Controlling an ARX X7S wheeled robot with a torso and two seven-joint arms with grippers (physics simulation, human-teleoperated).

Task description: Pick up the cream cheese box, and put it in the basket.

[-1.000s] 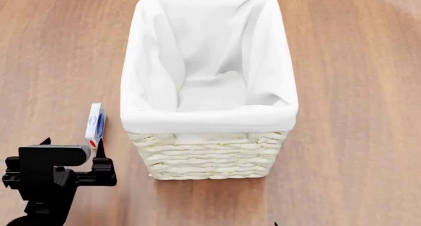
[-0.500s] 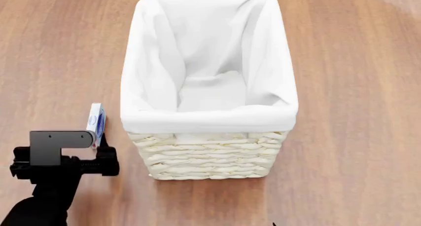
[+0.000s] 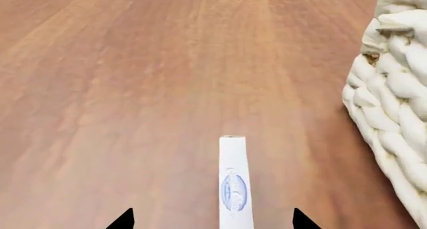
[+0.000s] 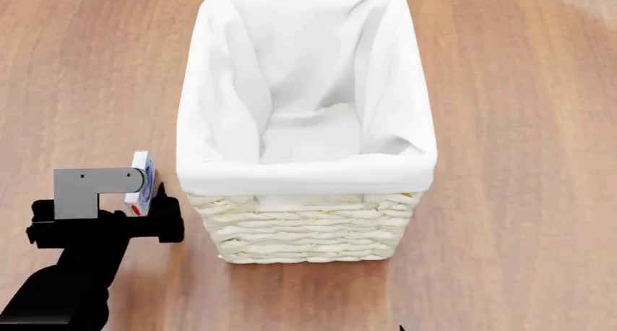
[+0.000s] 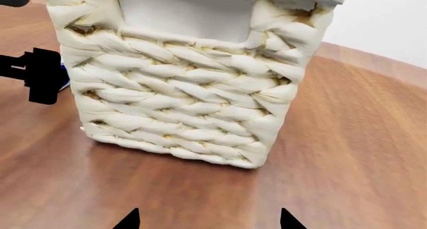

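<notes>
The cream cheese box stands on its thin edge on the wooden table, just left of the basket's near left corner. The basket is tall, woven and cream, with a white liner over its rim. My left gripper is open around the box. In the left wrist view the box stands between the two widely spread fingertips of the left gripper, and neither touches it. My right gripper is open and empty, low in front of the basket's near wall.
The wooden table stretches all round the basket. The basket's woven side is close beside the box. My left arm shows in the right wrist view beside the basket.
My left gripper has moved forward along the table, and its fingers now straddle the cream cheese box. The box, the basket and the right gripper have not moved.
</notes>
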